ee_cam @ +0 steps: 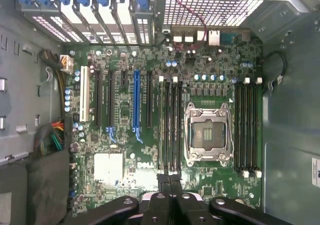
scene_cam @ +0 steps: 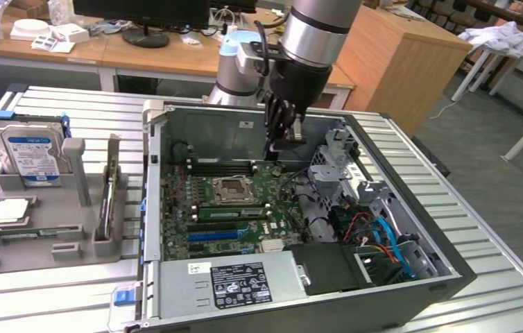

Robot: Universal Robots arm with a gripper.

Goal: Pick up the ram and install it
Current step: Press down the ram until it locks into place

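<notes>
One arm (scene_cam: 322, 28) hung over the open case (scene_cam: 234, 128) in the exterior view, its gripper (scene_cam: 275, 154) hovering clear of the board (scene_cam: 173, 201), just to the exterior view's right of the socket (scene_cam: 232, 187) and touching nothing. The ram (scene_cam: 232, 212), a green stick, stood seated in a slot just beside the socket, on the side toward the power supply (scene_cam: 234, 281), apart from the gripper. In the wrist view the gripper (ee_cam: 170, 179) was clenched, fingertips (ee_cam: 164, 185) pressed together with nothing between them, above the board (ee_cam: 220, 190) near the ends of the black slots (ee_cam: 170, 125) that ran alongside the socket (ee_cam: 207, 135).
</notes>
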